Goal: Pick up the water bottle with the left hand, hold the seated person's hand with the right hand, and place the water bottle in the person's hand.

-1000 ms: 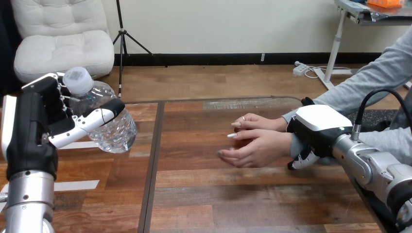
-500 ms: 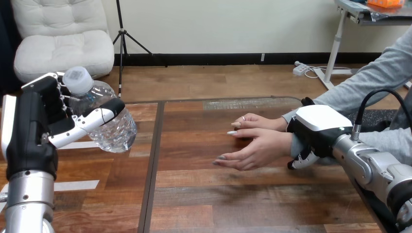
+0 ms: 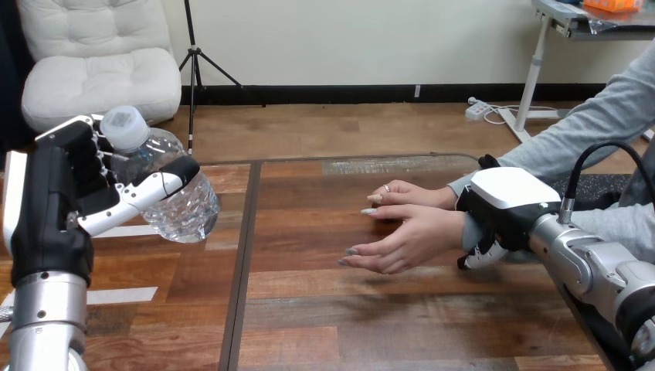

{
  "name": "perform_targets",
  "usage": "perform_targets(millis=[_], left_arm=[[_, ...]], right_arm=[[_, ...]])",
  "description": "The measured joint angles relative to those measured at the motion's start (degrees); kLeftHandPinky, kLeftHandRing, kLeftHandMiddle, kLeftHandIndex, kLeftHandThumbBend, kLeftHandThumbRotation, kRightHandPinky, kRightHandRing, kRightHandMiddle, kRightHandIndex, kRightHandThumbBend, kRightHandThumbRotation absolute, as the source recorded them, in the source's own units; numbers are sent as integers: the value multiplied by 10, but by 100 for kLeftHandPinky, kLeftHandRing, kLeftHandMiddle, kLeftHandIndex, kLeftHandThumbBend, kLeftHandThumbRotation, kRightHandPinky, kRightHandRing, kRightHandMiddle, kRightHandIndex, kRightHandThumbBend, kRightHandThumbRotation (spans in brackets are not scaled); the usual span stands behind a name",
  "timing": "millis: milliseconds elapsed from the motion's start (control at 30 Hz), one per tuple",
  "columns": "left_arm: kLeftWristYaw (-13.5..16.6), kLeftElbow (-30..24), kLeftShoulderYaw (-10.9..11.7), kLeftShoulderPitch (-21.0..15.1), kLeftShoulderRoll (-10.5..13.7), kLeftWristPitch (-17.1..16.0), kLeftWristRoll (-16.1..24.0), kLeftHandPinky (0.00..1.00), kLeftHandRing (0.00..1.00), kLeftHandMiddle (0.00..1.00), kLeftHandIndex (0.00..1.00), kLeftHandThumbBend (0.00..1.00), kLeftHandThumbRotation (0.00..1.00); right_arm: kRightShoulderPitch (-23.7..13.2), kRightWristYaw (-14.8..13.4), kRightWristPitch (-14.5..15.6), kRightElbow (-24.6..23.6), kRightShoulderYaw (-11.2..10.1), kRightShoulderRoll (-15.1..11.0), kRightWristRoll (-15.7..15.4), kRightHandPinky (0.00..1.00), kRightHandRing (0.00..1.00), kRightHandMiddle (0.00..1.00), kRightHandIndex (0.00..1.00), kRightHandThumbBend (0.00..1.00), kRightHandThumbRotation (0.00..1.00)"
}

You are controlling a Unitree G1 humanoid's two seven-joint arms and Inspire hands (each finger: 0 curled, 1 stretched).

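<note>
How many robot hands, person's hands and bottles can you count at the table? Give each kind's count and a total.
robot hands: 2 (left hand, right hand)
person's hands: 2 (near hand, far hand)
bottle: 1
Total: 5

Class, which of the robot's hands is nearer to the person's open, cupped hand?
Right. The right hand wraps the wrist just behind that open hand; the left hand holds the water bottle far across the table.

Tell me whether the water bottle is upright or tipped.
Tipped: the water bottle leans in the left hand, its white cap toward the upper left and its base toward the lower right.
</note>
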Motion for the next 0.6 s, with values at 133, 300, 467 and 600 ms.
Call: perform_targets(millis=[133, 300, 467, 600], left_arm=[[0, 0, 0, 0, -1, 0, 0, 28, 34, 39, 40, 70, 0], [0, 0, 0, 0, -3, 0, 0, 28, 34, 39, 40, 69, 0], [-2, 0, 0, 0, -3, 0, 0, 28, 34, 39, 40, 69, 0], [-2, 0, 0, 0, -3, 0, 0, 28, 34, 39, 40, 69, 0]], right_arm=[[0, 1, 0, 0, 0, 0, 2, 14, 19, 26, 29, 62, 0], [0, 1, -3, 0, 0, -1, 4, 14, 19, 26, 30, 61, 0], [0, 1, -9, 0, -4, -3, 8, 13, 19, 26, 29, 62, 0], [0, 1, -14, 0, -10, -5, 13, 13, 18, 25, 28, 62, 0]])
